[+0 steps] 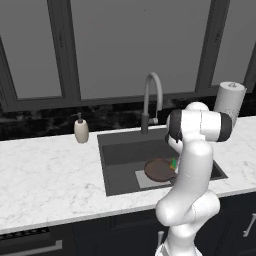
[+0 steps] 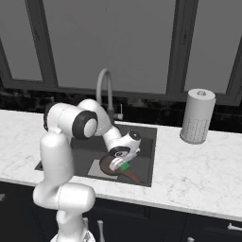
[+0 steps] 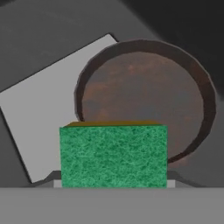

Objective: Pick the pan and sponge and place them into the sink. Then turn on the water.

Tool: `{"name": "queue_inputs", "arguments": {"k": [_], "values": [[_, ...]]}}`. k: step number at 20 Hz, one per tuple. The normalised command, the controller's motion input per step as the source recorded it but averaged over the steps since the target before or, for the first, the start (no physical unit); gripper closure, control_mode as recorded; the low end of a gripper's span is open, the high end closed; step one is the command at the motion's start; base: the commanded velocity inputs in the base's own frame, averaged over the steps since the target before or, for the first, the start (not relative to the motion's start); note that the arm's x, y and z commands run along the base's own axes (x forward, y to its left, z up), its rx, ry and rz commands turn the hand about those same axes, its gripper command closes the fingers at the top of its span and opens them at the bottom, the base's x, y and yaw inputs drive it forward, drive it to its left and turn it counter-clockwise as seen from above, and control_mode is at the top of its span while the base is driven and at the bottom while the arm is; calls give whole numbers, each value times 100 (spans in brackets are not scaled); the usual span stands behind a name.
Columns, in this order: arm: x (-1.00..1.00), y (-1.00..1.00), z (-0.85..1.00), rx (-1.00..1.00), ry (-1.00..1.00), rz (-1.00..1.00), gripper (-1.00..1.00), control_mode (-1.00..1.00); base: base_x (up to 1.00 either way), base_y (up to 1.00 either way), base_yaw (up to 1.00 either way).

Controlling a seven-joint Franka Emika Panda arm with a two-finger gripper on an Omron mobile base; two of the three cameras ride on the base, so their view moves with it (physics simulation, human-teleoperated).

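The end effector (image 2: 124,165) hangs low inside the sink (image 1: 117,150), clamped on the sponge (image 3: 113,156), which sits green face out with its yellow layer showing along the top edge in the hand view. In the right base view the sponge (image 2: 124,166) peeks out as a green speck under the white hand, right above the pan (image 2: 113,166). The pan (image 1: 160,170) lies flat on the sink floor, partly over the light drain plate (image 3: 39,113), with its handle (image 2: 132,177) pointing toward the front right corner of the basin. From the hand camera the pan (image 3: 144,100) is a round brown dish just beyond the sponge; I cannot tell whether sponge and pan touch. The faucet (image 1: 152,97) arches over the back edge of the sink, no stream running. A soap dispenser (image 1: 81,130) stands on the counter (image 1: 50,175) left of the basin, and a paper towel roll (image 2: 197,116) stands to the right.
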Motion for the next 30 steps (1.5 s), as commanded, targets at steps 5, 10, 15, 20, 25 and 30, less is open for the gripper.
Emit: {"name": "queue_inputs", "arguments": {"k": [5,10,15,20,25,30], "values": [[35,6,-44,0,0,5,100,-100,0,0,0],[30,2,-49,0,0,2,100,-100,0,0,0],[21,1,-49,-1,0,0,100,-100,0,0,0],[16,6,-38,-1,0,0,-100,-100,0,0,0],[0,8,-5,0,-9,0,-100,-100,0,0,0],[4,31,1,0,-15,0,-100,-100,0,0,0]]}}
